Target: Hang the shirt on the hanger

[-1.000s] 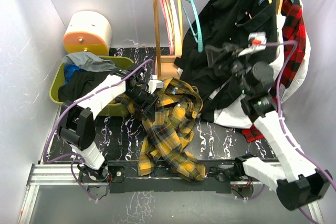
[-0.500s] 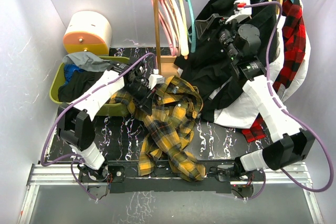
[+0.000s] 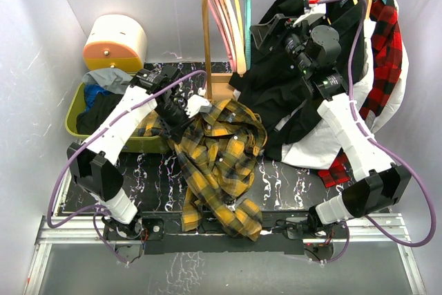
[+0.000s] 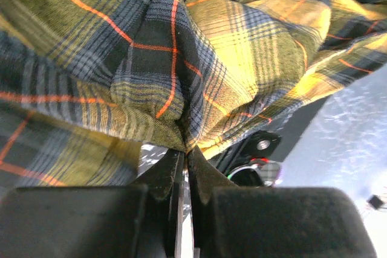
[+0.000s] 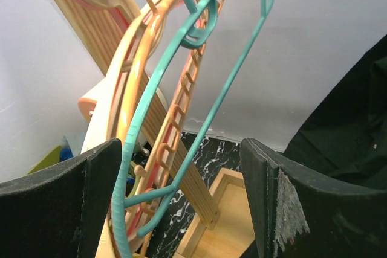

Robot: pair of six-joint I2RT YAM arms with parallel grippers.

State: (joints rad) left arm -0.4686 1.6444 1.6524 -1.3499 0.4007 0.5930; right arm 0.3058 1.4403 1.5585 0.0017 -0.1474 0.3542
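Note:
The yellow-and-black plaid shirt (image 3: 221,150) lies crumpled on the black marble table. My left gripper (image 3: 178,112) is shut on a fold at its upper left edge. In the left wrist view the gripper (image 4: 184,152) pinches that bunched fabric (image 4: 181,58) between closed fingertips. The teal hanger (image 3: 247,25) hangs from the wooden rail among other hangers. My right gripper (image 3: 266,32) is open just right of it. In the right wrist view the hanger's thin arm (image 5: 203,131) runs between the spread fingers of the gripper (image 5: 180,167), and I see no contact.
Pink and cream hangers (image 3: 224,12) hang next to the teal one, by the rack's wooden post (image 3: 206,32). A black shirt (image 3: 304,81) and a red plaid shirt (image 3: 387,39) hang at the right. A green bin (image 3: 72,112) of clothes and an orange-cream container (image 3: 114,43) stand at the back left.
My right arm has risen and moved left to the teal hanger, which has swung back toward the other hangers. My left gripper has pulled the shirt's edge back and left.

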